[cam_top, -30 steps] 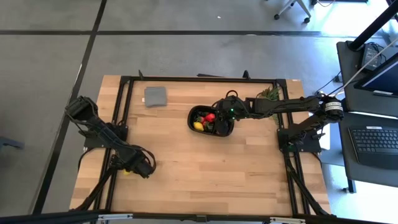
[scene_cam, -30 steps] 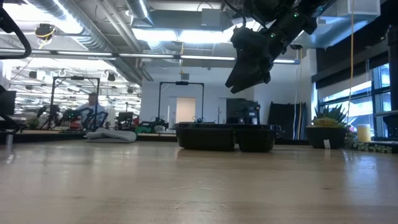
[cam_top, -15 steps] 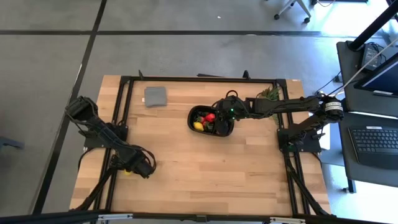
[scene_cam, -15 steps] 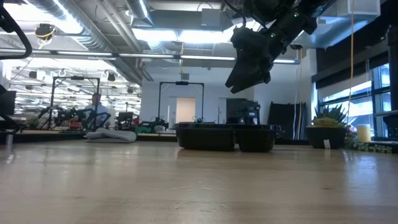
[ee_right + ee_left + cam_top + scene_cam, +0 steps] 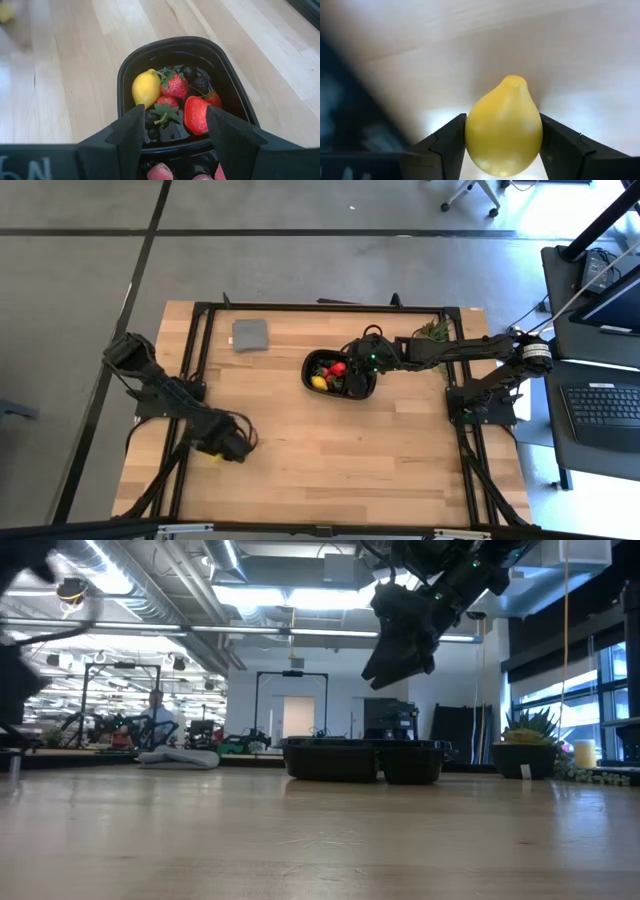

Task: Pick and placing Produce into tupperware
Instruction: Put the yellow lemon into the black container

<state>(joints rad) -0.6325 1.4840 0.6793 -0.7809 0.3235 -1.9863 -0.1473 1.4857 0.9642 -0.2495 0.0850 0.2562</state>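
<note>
Left gripper low at the table's left front edge, fingers pressed on both sides of a yellow lemon. Right gripper hangs above the black tray, fingers parted with nothing between them.

Wooden table, pale planks, framed by black rails. Floor around it grey concrete. A desk with a laptop stands off the right side.

Low view only: a long hall behind the table, ceiling lights, ducts, a person seated at distant benches, a potted plant at the table's far right.

High and low views: a flat grey square near the far left corner, well apart from the tray.

Clearest in the right wrist view: tray contents, a second lemon, several strawberries and dark berries crowded together in one compartment.
</note>
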